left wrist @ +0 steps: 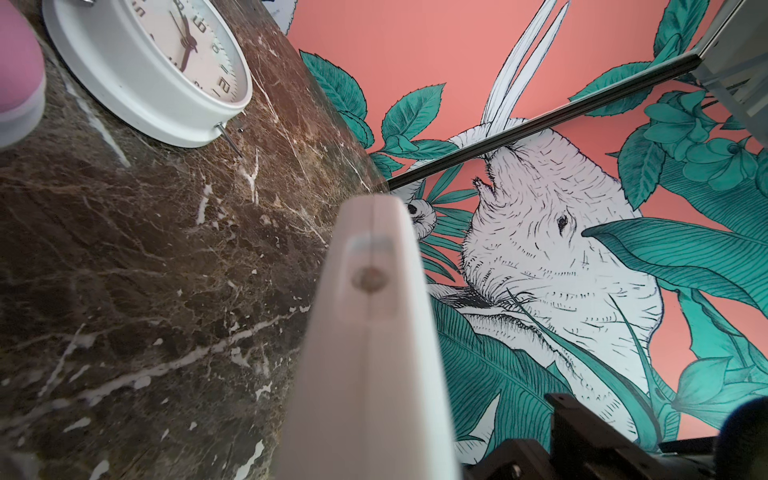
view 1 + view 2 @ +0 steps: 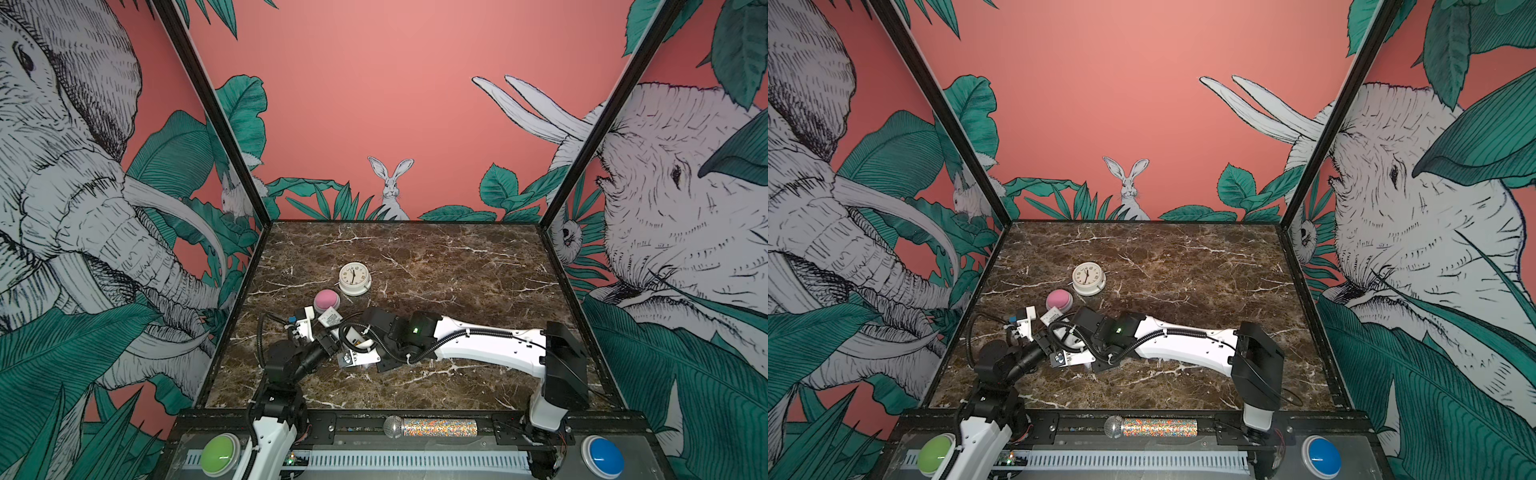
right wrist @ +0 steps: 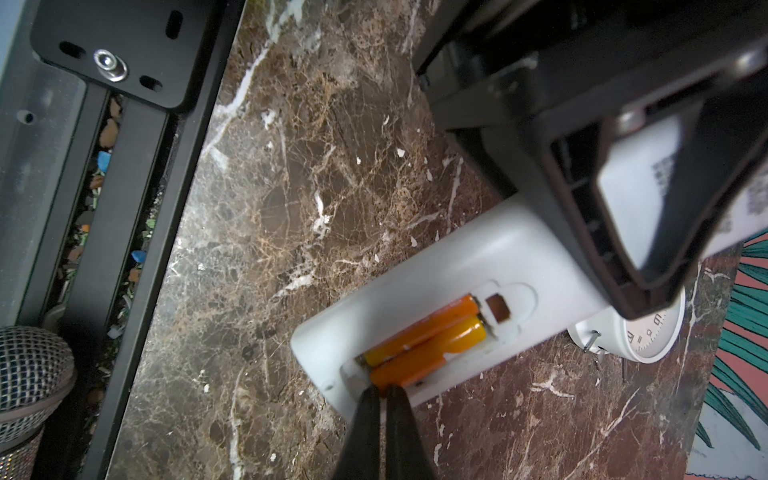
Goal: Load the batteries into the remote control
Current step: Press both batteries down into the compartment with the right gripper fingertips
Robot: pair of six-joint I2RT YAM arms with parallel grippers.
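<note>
The white remote control lies back-up just above the marble, with its battery bay open. Both orange batteries sit side by side in the bay. My right gripper is shut, and its black tips rest against the near end of one battery at the bay's edge. Further along the remote, my left gripper is shut on its body. The labelled end of the remote sticks out past the left gripper towards the pink button. In the left wrist view the remote runs away from the camera and hides the fingers.
A round white clock and a pink dome button stand just behind the grippers. A glittery microphone lies on the front rail between a green button and a blue button. Black frame posts edge the table.
</note>
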